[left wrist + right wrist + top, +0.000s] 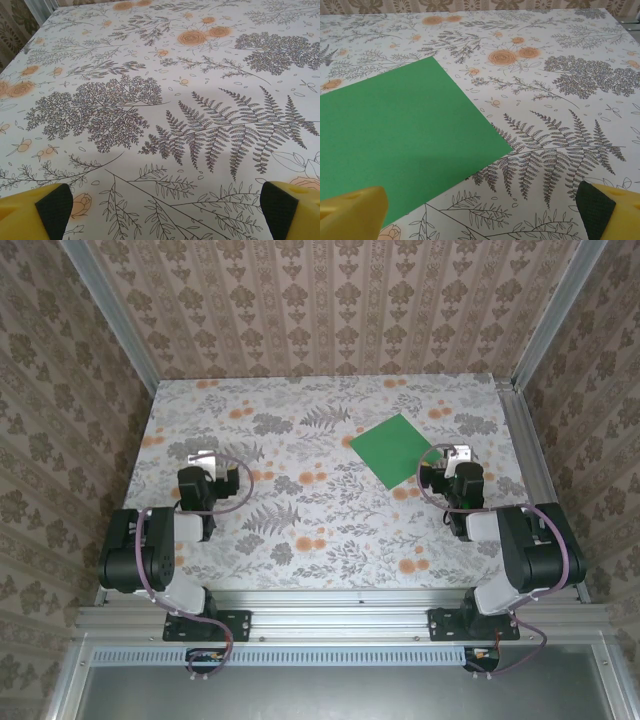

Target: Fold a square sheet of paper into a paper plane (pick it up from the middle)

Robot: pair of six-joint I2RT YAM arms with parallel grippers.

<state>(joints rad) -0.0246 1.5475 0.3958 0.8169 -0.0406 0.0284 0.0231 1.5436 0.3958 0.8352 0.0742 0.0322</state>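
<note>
The right hand point(480, 212) stands wide, its yellow fingers point(350, 212) spread at the bottom corners of its wrist view with nothing between them. It is held low over the floral surface point(300, 540), on the right side. The left hand point(167, 210) is just as wide and grips nothing, poised over printed ferns on the left side, well apart from the paper.

Just ahead of the right hand lies the square sheet of paper point(397, 448) — bright green, flat on the surface, and turned corner-on to the arms so that it reads as a diamond from above. It sits right of centre, toward the far half of the surface. Its right corner comes close up to the right hand, and in the right wrist view its near edge runs off behind one of that hand's fingers. I see no crease, lifted corner or fold line on it.

By my reading the task is at its very start — nothing of it is done. The sheet is not yet picked up from the middle and no fold is made, so the grasp at the sheet's middle and every fold after it are left. The right hand seems the better placed to begin, being the one beside the sheet. Beyond the sheet the surface runs on to the patterned back wall point(340, 310).
</note>
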